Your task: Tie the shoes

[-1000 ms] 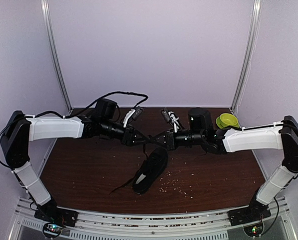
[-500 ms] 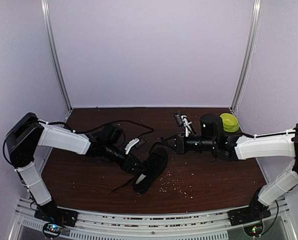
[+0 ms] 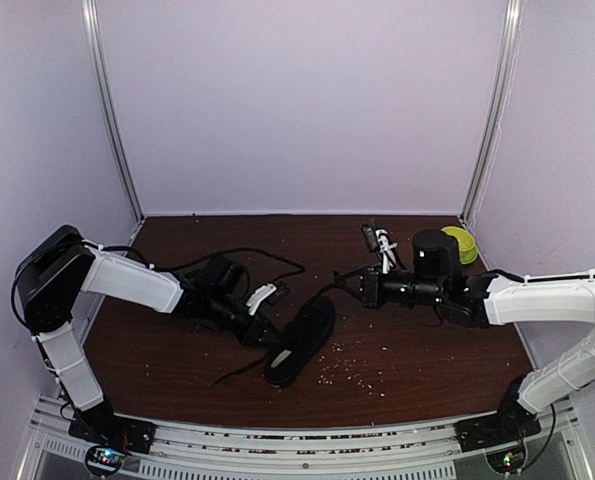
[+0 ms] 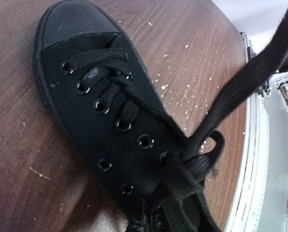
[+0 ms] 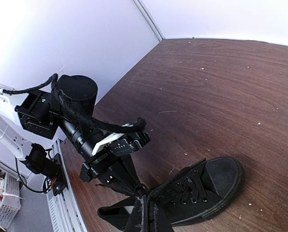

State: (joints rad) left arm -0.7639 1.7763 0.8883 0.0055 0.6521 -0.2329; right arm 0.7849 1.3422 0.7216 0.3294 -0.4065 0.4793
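one black shoe [image 3: 302,345] lies slantwise near the middle of the tabletop [image 3: 427,350], laced through its eyelets but with no bow. left pincer [image 3: 269,338]: jaws together at the lace crossing over the tongue; whether a strand is caught there cannot be told. right pincer [image 3: 363,286]: clamped on a lace [image 3: 329,291] that runs taut up from the shoe. a second lace end [image 3: 239,373] trails loose on the wood. risks, as judged: a harder pull rightward could drag or tip the light shoe if the left side holds nothing; the thin lace could slip from the jaws; slack would let the crossing fall open.
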